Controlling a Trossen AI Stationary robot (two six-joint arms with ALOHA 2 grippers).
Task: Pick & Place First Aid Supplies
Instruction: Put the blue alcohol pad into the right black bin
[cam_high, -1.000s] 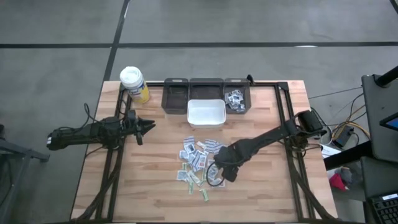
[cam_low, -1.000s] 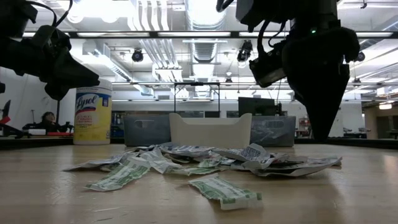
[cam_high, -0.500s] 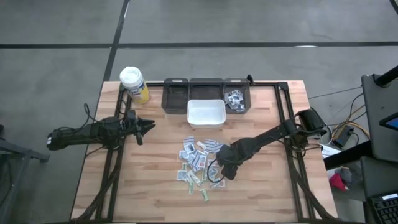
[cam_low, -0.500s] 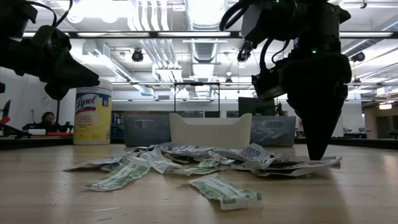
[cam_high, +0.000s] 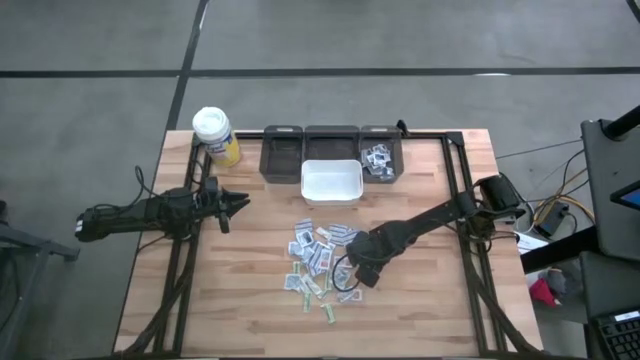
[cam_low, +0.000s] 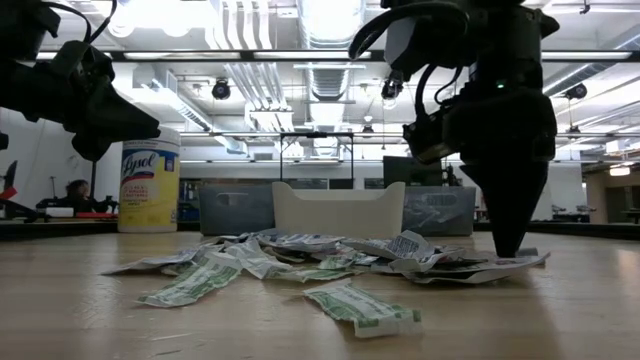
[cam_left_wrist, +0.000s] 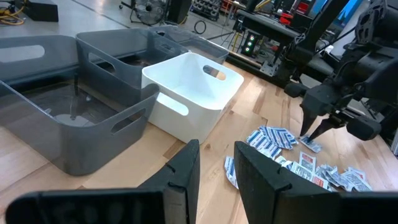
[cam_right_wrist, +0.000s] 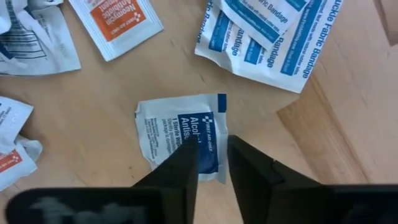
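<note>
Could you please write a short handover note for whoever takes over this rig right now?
Right end effector: down at the near-right edge of the packet pile, fingers narrowly apart astride a white-and-blue alcohol packet lying flat on the table; not lifted.
Left end effector: waits above the table's left side, fingers slightly apart, holding nothing.
Done: some packets lie in the right grey bin.
Left: most packets are loose on the table; the white bin and the other two grey bins look empty.
</note>
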